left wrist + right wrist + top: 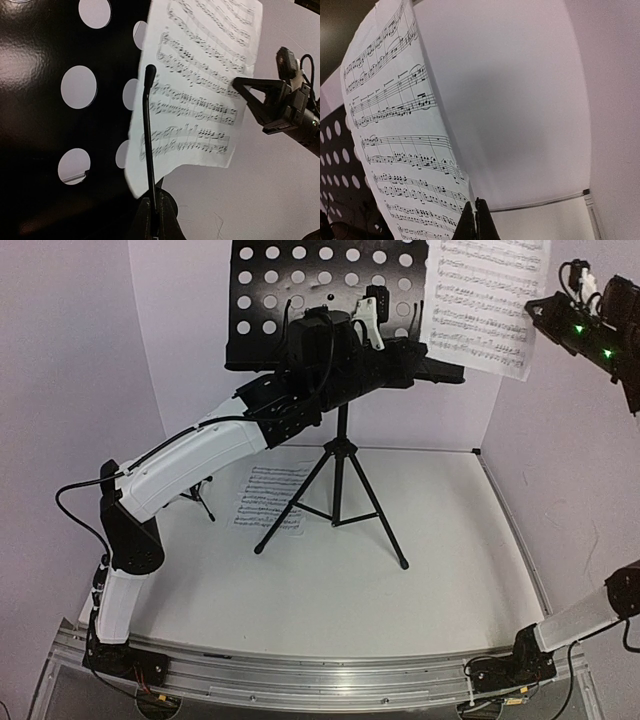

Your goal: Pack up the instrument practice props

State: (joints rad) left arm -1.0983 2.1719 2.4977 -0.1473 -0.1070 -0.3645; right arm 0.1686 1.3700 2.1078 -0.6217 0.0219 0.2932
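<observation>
White sheet-music page [485, 300] hangs partly past the side of the tall black perforated music stand [270, 300], its right edge pinched in my closed right gripper [475, 212] while my left gripper [154, 205] clamps the stand's thin retainer arm [148, 125]; page removal seems underway, next needing a further gentle sideways pull.

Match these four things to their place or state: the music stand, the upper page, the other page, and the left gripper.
Things:
1. music stand
2. upper page
3. second page
4. left gripper

Places or states:
A. lying flat on the table by the tripod legs
B. shut on a thin black rod
C. standing upright on its tripod
D. edge pinched by the right gripper

Pairs: 1-C, 2-D, 3-A, 4-B
</observation>
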